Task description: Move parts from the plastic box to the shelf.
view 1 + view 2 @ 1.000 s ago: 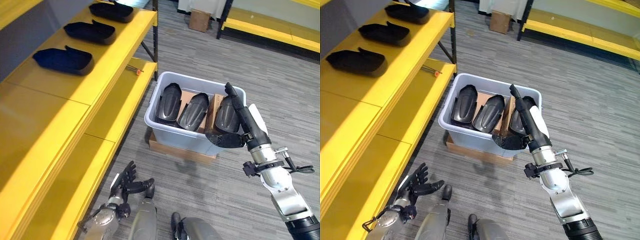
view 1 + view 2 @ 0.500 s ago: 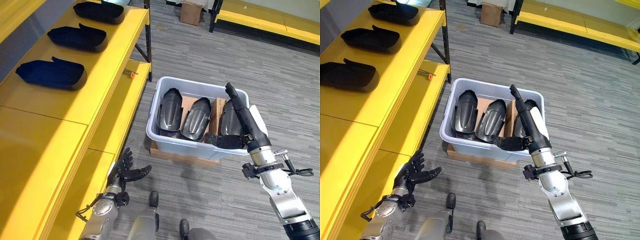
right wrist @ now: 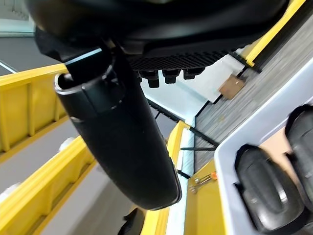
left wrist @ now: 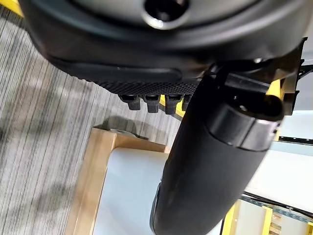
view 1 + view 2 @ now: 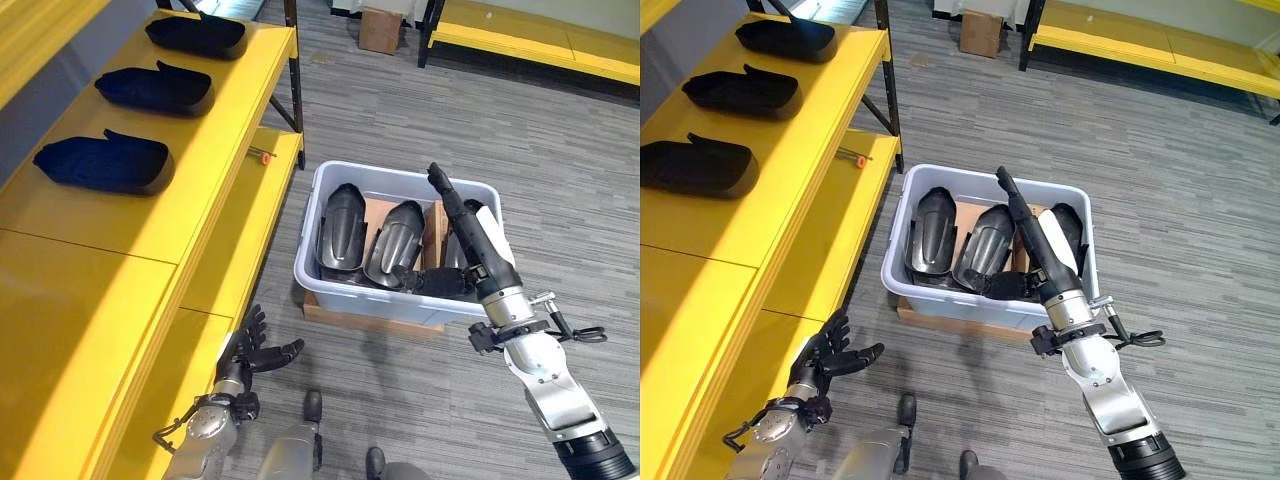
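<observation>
Progress looks partial: three dark, shallow moulded plastic parts (image 5: 103,163) already lie in a row on the yellow shelf (image 5: 90,260), running from nine toward eleven o'clock, while three more glossy black curved parts (image 5: 340,225) lie backs up, side by side, in the pale grey plastic box (image 5: 352,293) at the scene's centre. A brown cardboard sheet (image 5: 377,205) shows behind them inside the box, which sits on a flat brown board (image 5: 340,315) on the grey floor. The right hand (image 5: 468,243) reaches over the box's three-o'clock end, fingers straight and thumb spread toward the parts, holding nothing. The left hand (image 5: 250,346) hangs at seven o'clock beside the lower shelf edge, fingers spread and empty. All three boxed parts remain to be moved.
</observation>
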You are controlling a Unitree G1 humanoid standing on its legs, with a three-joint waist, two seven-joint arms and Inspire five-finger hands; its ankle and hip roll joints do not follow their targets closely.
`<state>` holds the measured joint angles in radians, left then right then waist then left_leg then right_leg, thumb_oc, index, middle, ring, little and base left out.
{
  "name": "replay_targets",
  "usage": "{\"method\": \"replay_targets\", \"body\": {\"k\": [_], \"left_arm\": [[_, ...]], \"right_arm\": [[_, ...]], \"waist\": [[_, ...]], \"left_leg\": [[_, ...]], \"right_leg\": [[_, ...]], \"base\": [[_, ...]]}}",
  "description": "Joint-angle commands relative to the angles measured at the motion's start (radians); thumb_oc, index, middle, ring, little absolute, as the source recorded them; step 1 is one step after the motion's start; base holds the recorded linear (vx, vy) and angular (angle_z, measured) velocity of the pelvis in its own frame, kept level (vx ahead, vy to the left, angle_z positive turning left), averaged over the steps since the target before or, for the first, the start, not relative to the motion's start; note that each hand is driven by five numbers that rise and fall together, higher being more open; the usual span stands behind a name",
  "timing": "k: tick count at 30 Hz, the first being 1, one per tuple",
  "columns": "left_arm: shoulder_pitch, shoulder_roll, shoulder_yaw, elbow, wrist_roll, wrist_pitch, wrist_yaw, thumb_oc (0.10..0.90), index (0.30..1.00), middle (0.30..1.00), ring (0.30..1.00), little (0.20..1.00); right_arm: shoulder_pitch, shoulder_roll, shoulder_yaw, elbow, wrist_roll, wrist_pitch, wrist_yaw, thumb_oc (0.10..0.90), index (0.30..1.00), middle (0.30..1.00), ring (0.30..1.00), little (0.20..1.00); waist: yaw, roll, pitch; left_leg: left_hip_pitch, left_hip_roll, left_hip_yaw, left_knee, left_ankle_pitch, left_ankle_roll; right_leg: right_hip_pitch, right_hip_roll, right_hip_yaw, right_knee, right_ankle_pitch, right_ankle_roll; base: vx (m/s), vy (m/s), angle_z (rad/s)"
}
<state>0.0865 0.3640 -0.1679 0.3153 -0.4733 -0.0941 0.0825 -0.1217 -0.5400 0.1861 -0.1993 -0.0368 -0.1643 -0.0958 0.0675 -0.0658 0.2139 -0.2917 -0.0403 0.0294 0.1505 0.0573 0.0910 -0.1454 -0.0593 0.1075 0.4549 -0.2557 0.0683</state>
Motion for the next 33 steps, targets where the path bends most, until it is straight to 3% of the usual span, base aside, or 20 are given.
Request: {"method": "replay_targets", "body": {"k": [1,2,3,5,6,7,9,10,11,12,15,20,28,33], "left_arm": [[-0.029,0.044,0.026,-0.081,0.048,-0.093,0.021,0.9,1.0,1.0,1.0,1.0],[-0.025,0.048,0.03,-0.086,0.052,-0.093,0.026,0.9,1.0,1.0,1.0,1.0],[-0.028,0.042,0.037,-0.085,0.051,-0.095,0.025,0.9,1.0,1.0,1.0,1.0],[-0.035,0.039,0.041,-0.077,0.052,-0.098,0.024,0.9,1.0,1.0,1.0,1.0],[-0.046,0.037,0.041,-0.068,0.054,-0.101,0.024,0.9,1.0,1.0,1.0,1.0],[-0.052,0.034,0.043,-0.07,0.051,-0.103,0.024,0.9,1.0,1.0,1.0,1.0],[-0.063,0.027,0.045,-0.07,0.053,-0.109,0.026,0.9,1.0,1.0,1.0,1.0],[-0.075,0.02,0.044,-0.063,0.055,-0.115,0.033,0.9,1.0,1.0,1.0,1.0],[-0.076,0.02,0.043,-0.063,0.055,-0.115,0.033,0.9,1.0,1.0,1.0,1.0],[-0.074,0.018,0.04,-0.061,0.057,-0.118,0.032,0.9,1.0,1.0,1.0,1.0],[-0.072,0.014,0.046,-0.056,0.056,-0.117,0.033,0.9,1.0,1.0,1.0,1.0],[-0.037,-0.008,0.058,-0.064,0.037,-0.119,0.032,0.9,1.0,1.0,1.0,1.0],[-0.01,-0.008,0.053,-0.096,0.029,-0.116,0.018,0.9,1.0,1.0,1.0,1.0],[-0.015,-0.013,0.037,-0.101,0.027,-0.114,0.018,0.9,1.0,1.0,1.0,1.0]], "right_arm": [[-0.1,0.036,0.002,-0.105,-0.009,-0.079,-0.02,0.9,1.0,1.0,1.0,1.0],[-0.104,0.048,0.018,-0.098,-0.009,-0.078,-0.018,0.9,1.0,1.0,1.0,1.0],[-0.115,0.056,0.038,-0.089,-0.009,-0.074,-0.01,0.9,1.0,1.0,1.0,1.0],[-0.116,0.052,0.041,-0.085,-0.005,-0.073,-0.005,0.9,1.0,1.0,1.0,1.0],[-0.113,0.048,0.04,-0.086,-0.001,-0.074,-0.001,0.9,1.0,1.0,1.0,1.0],[-0.11,0.045,0.038,-0.086,0.002,-0.074,-0.001,0.9,1.0,1.0,1.0,1.0],[-0.103,0.04,0.034,-0.094,-0.001,-0.073,-0.005,0.9,1.0,1.0,1.0,1.0],[-0.089,0.036,0.025,-0.105,-0.006,-0.076,-0.009,0.9,1.0,1.0,1.0,1.0],[-0.089,0.036,0.024,-0.105,-0.006,-0.076,-0.009,0.9,1.0,1.0,1.0,1.0],[-0.08,0.03,0.011,-0.115,-0.009,-0.077,-0.011,0.9,1.0,1.0,1.0,1.0],[-0.066,0.026,-0.006,-0.13,-0.003,-0.084,-0.012,0.9,1.0,1.0,1.0,1.0],[-0.075,0.001,0.002,-0.158,-0.004,-0.094,-0.008,0.9,1.0,1.0,1.0,1.0],[-0.166,-0.047,0.0,-0.15,-0.013,-0.098,-0.035,0.9,1.0,1.0,1.0,1.0],[-0.257,-0.081,0.001,-0.135,-0.048,-0.09,-0.063,0.9,1.0,1.0,1.0,1.0]], "waist": [[-0.008,0.011,0.001],[-0.008,0.025,0.022],[-0.026,0.047,0.041],[-0.04,0.049,0.054],[-0.056,0.049,0.07],[-0.065,0.046,0.078],[-0.074,0.046,0.092],[-0.08,0.041,0.103],[-0.081,0.042,0.105],[-0.084,0.033,0.11],[-0.084,0.016,0.104],[-0.092,0.03,0.077],[-0.09,0.069,0.064],[-0.084,0.088,0.068]], "left_leg": [[0.063,0.019,-0.051,-0.005,-0.067,0.017],[0.11,0.013,-0.04,-0.025,-0.079,0.027],[0.152,0.015,-0.026,-0.055,-0.075,0.026],[0.169,0.01,-0.029,-0.062,-0.078,0.022],[0.181,0.003,-0.034,-0.058,-0.087,0.016],[0.183,-0.003,-0.035,-0.051,-0.097,0.01],[0.19,-0.002,-0.032,-0.031,-0.13,-0.008],[0.196,0.006,-0.035,0.004,-0.164,-0.027],[0.197,0.006,-0.037,0.008,-0.166,-0.027],[0.2,0.011,-0.039,0.034,-0.19,-0.041],[0.198,0.022,-0.041,0.061,-0.212,-0.061],[0.223,0.079,-0.052,0.034,-0.213,-0.1],[0.249,0.195,-0.047,-0.098,-0.127,-0.142],[0.239,0.216,-0.037,-0.134,-0.095,-0.151]], "right_leg": [[-0.002,-0.043,0.005,0.135,0.324,0.046],[-0.039,-0.066,-0.043,0.184,0.317,0.041],[-0.124,-0.049,-0.08,0.175,0.285,0.031],[-0.146,-0.027,-0.076,0.147,0.256,0.028],[-0.17,-0.001,-0.061,0.083,0.225,0.026],[-0.183,-0.007,-0.043,0.015,0.224,0.03],[-0.185,-0.071,-0.03,-0.165,0.262,0.047],[-0.17,-0.132,-0.034,-0.293,0.315,0.065],[-0.164,-0.132,-0.037,-0.3,0.319,0.066],[-0.158,-0.18,-0.037,-0.337,0.372,0.08],[-0.13,-0.199,-0.073,-0.362,0.381,0.088],[-0.12,-0.159,-0.12,-0.325,0.355,0.084],[-0.178,-0.084,-0.148,-0.244,0.269,0.054],[-0.223,-0.066,-0.148,-0.214,0.253,0.044]], "base": [[0.13,0.279,-0.05],[0.18,0.32,-0.16],[0.14,0.219,-0.37],[0.1,0.071,-0.4],[0.11,0.009,-0.12],[0.13,-0.026,0.22],[0.18,-0.103,0.2],[0.16,-0.131,-0.01],[0.2,-0.239,0.07],[0.08,-0.131,0.09],[0.12,-0.226,0.29],[0.15,-0.249,0.35],[0.09,-0.184,-0.06],[0.03,-0.077,-0.03]]}}
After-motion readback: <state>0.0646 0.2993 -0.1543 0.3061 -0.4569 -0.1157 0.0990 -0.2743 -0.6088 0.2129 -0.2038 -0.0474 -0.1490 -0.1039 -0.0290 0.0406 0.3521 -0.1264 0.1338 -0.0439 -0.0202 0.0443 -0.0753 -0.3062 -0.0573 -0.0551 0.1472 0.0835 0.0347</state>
